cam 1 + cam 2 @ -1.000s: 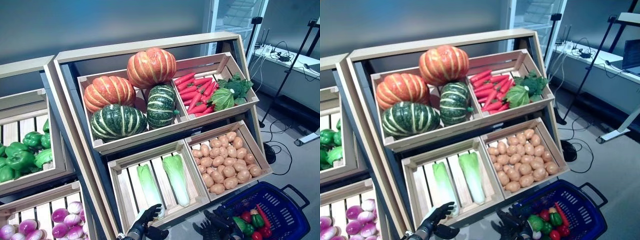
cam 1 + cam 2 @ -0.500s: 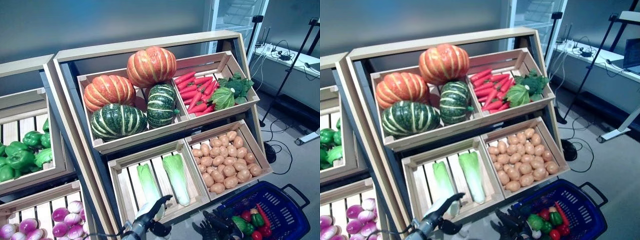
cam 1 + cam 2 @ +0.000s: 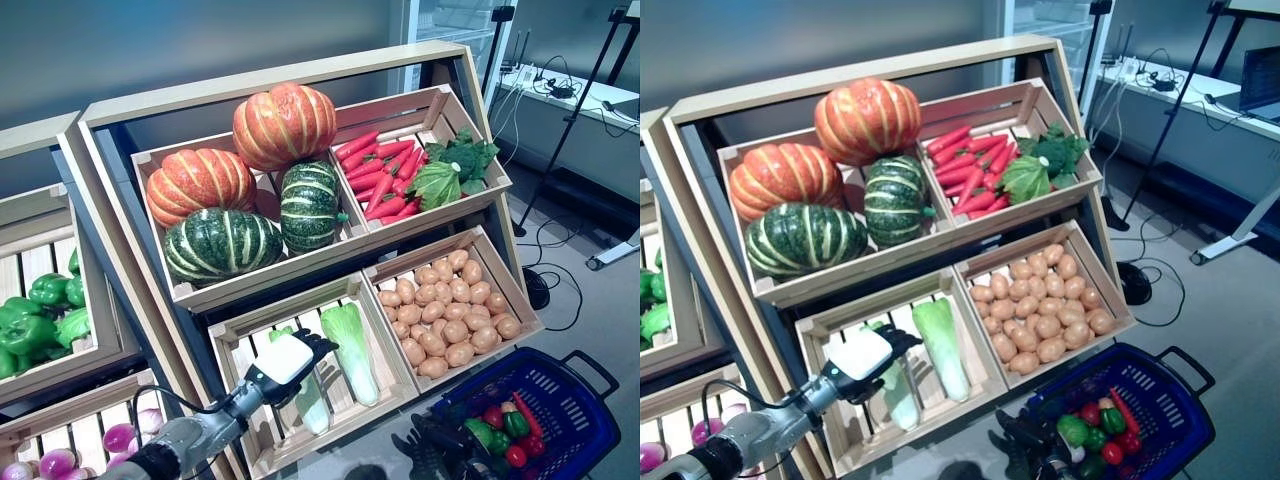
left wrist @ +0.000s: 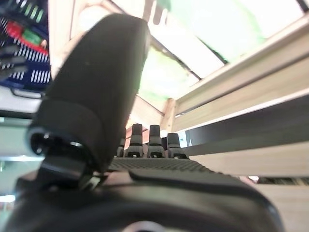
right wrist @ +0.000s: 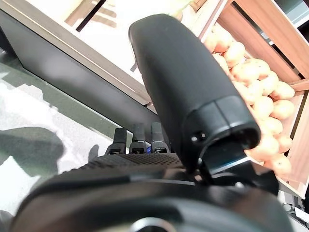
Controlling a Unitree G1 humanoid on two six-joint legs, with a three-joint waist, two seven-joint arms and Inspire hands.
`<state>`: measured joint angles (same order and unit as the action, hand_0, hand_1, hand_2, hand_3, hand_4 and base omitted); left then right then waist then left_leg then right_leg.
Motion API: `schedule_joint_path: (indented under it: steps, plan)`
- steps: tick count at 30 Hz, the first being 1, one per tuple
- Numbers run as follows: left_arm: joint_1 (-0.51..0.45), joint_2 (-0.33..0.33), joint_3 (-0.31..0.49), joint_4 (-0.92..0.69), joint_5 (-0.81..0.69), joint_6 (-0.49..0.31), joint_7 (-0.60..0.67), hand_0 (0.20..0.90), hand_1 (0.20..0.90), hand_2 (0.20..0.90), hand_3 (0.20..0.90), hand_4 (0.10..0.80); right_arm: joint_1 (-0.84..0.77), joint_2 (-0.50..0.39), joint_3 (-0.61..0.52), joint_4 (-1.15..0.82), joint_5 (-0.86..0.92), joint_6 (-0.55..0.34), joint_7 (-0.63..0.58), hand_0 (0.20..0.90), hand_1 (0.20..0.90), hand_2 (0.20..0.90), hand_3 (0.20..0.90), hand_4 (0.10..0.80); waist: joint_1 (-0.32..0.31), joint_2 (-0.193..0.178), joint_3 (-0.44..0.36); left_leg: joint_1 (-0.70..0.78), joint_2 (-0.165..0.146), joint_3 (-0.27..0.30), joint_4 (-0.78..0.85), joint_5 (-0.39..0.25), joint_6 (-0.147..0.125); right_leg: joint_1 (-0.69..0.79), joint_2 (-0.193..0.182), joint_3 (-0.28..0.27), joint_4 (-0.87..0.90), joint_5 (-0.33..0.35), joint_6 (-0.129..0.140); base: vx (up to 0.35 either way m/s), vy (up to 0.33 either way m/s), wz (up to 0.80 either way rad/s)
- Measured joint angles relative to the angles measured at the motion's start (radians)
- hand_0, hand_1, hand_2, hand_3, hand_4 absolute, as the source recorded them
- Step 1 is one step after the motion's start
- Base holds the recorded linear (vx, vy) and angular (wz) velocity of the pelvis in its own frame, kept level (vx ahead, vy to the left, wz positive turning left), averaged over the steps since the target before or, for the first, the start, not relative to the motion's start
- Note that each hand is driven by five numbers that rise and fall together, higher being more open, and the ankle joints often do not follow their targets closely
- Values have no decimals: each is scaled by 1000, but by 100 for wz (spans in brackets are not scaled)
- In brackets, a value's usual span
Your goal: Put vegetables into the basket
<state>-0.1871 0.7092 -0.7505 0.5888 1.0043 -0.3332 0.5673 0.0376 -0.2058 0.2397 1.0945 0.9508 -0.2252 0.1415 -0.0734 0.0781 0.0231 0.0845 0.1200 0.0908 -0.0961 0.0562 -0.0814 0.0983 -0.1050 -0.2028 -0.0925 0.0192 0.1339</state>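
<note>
My left hand [image 3: 288, 360] reaches into the stand's lower left crate [image 3: 240, 345], fingers straight and open, right over the left of two pale green cabbages [image 3: 313, 405]. In the left wrist view the cabbage [image 4: 166, 72] shows just past the fingers [image 4: 149, 140]. The blue basket [image 3: 585, 395] stands on the floor at the lower right, with red and green peppers [image 3: 505, 430] and a long red vegetable in it. My right hand [image 3: 440, 458] is open and empty beside the basket's near rim; its straight fingers [image 5: 140, 137] show in the right wrist view.
The wooden stand [image 3: 270, 85] with sloping crates rises in front of me. A second stand [image 3: 40, 210] is at the left. The potato crate [image 3: 450, 310] sits just above the basket. Tripod legs and cables [image 3: 560, 230] lie at the right.
My left arm has risen from the front edge of the lower left crate to over the left cabbage. The camera has shifted a little. The right hand has stayed put.
</note>
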Motion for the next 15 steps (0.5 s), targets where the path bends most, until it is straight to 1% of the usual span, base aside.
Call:
schedule_joint_path:
  steps: [1,5,6,7,10,13,15]
  plan:
    - [-15,15,-24,-3,11,10,-14,900,900,900,900,800,0,-5,0,0,0,0,0,900,900,900,900,800,0,0,0,0,0,0,0,0,0,0,0,0,0,0,0,24,-44,0]
    - [-31,53,-63,-8,51,23,-93,900,900,900,900,800,0,-22,-24,1,0,0,0,900,900,900,900,800,-13,1,0,-1,0,0,0,0,0,0,0,0,3,0,0,13,-38,0]
    - [-45,64,-98,-6,69,25,-131,900,900,900,900,800,-1,-28,-39,1,2,-2,-2,900,900,900,900,800,-17,1,0,-1,0,0,0,0,0,-1,0,0,3,0,0,-33,-21,0]
    - [-47,64,-106,-5,76,26,-142,900,900,900,900,800,-2,-32,-39,1,2,-2,-3,900,900,900,900,800,-16,1,0,-1,0,0,4,0,0,-1,0,0,4,0,0,-83,-21,-2]
    - [-74,64,-163,6,104,32,-176,900,900,900,900,800,-21,-56,-39,-1,10,-2,-7,900,900,900,900,800,-18,-1,6,-33,1,1,28,1,-1,-37,-1,6,30,-2,-2,-130,1,-2]
    - [-191,67,-225,47,123,34,-182,900,900,900,900,800,-100,-80,-40,-1,42,-2,-11,900,900,900,900,800,-18,-11,85,-104,2,4,106,-3,4,-121,-11,9,153,-40,-9,-161,16,9]
    - [-249,71,-230,92,137,34,-169,900,900,900,900,800,-150,-86,-51,-1,54,-2,-11,900,900,900,900,800,-17,-25,125,-149,3,11,169,-17,6,-193,-19,31,264,-86,-15,-161,-12,-1]
